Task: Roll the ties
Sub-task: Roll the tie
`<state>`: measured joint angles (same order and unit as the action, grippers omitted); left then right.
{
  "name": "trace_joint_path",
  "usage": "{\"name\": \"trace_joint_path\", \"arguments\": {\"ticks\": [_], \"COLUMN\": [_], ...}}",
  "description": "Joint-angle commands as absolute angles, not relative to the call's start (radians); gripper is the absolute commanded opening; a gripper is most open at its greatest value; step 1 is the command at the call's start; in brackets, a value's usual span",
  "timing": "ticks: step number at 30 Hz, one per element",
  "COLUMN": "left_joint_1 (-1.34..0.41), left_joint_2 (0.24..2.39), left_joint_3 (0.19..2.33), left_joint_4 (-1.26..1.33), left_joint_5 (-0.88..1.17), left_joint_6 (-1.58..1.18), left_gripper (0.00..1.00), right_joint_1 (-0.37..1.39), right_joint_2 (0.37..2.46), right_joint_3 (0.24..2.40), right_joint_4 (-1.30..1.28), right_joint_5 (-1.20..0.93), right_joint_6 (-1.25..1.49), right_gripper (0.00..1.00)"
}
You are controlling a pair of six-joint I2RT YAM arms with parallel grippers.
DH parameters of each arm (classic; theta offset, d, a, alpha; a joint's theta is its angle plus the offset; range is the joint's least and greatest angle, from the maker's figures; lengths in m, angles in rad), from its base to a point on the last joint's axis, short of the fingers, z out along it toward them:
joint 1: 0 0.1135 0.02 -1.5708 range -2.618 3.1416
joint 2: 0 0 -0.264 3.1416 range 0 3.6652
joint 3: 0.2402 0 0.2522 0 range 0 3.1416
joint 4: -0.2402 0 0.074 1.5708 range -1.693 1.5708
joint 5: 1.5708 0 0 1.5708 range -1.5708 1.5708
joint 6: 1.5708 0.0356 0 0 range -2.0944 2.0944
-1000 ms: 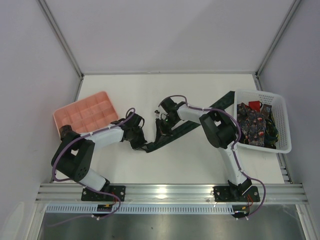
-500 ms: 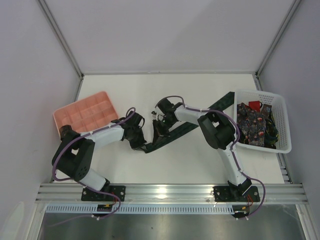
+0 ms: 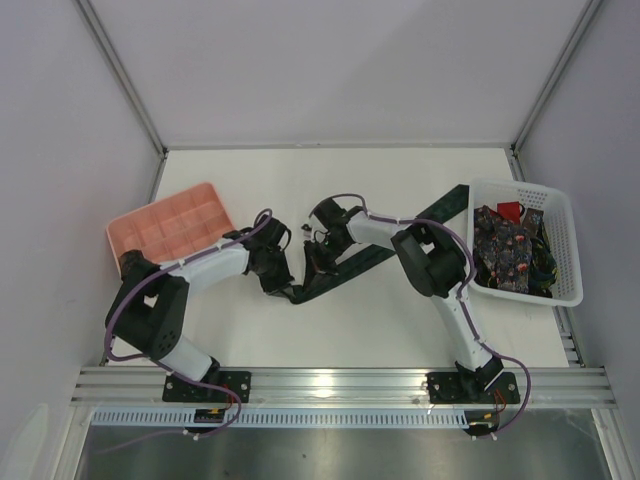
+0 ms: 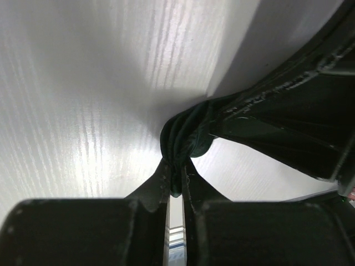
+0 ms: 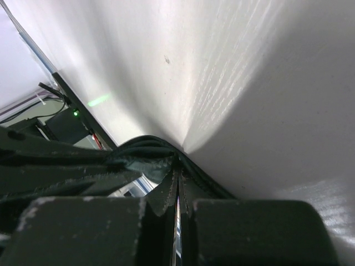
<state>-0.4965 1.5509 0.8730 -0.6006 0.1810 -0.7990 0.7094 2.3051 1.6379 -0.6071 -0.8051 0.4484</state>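
Left gripper (image 3: pixel 277 281) sits low over the white table (image 3: pixel 350 340), a little left of centre. Its two fingers are pressed almost together, clenched on the bunched near end of the dark green tie (image 3: pixel 345 272). In the left wrist view the fabric is gathered into a small twisted knot just beyond the fingertips (image 4: pixel 151 191). Just beside it, to the right and slightly farther away, the right gripper (image 3: pixel 318 257) is pinched tight on the same tie, with folded layers of cloth caught between its fingers. From there the tie lies flat on the table, running diagonally far and to the right. Its far end reaches the white lattice basket (image 3: pixel 518 186) at the right edge. Inside the basket lie a floral tie (image 3: pixel 505 250) and a red tie (image 3: pixel 510 211). A pink compartment tray (image 3: pixel 170 225) sits on the far left.
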Motion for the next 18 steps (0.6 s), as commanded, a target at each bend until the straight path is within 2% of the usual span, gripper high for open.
{"name": "trace_joint_path", "arguments": {"ticks": [1, 8, 15, 16, 17, 18], "left_joint_1": [-0.489, -0.491, -0.491, -0.491, -0.491, -0.491], "left_joint_2": [1.563, 1.594, 1.623, 1.624, 1.629, 1.634], "left_joint_3": [0.942, 0.988, 1.006, 1.011, 1.023, 1.029], "left_joint_4": [-0.601, -0.606, -0.574, -0.569, -0.575, -0.584], "left_joint_5": [0.212, 0.238, 0.285, 0.290, 0.290, 0.287], "left_joint_6": [-0.779, -0.781, -0.811, -0.811, -0.810, -0.808], "left_gripper": [0.10, 0.16, 0.16, 0.06, 0.01, 0.00], "right_joint_1": [0.721, 0.729, 0.733, 0.733, 0.733, 0.733], "right_joint_2": [2.344, 2.350, 2.358, 2.359, 2.358, 2.355], "right_joint_3": [1.678, 1.680, 1.681, 1.680, 1.681, 1.681], "right_joint_4": [-0.592, -0.594, -0.588, -0.583, -0.586, -0.587], "right_joint_5": [-0.813, -0.813, -0.825, -0.825, -0.825, -0.822], "right_joint_6": [0.465, 0.469, 0.477, 0.479, 0.477, 0.476], "right_gripper": [0.02, 0.02, 0.02, 0.02, 0.02, 0.02]}}
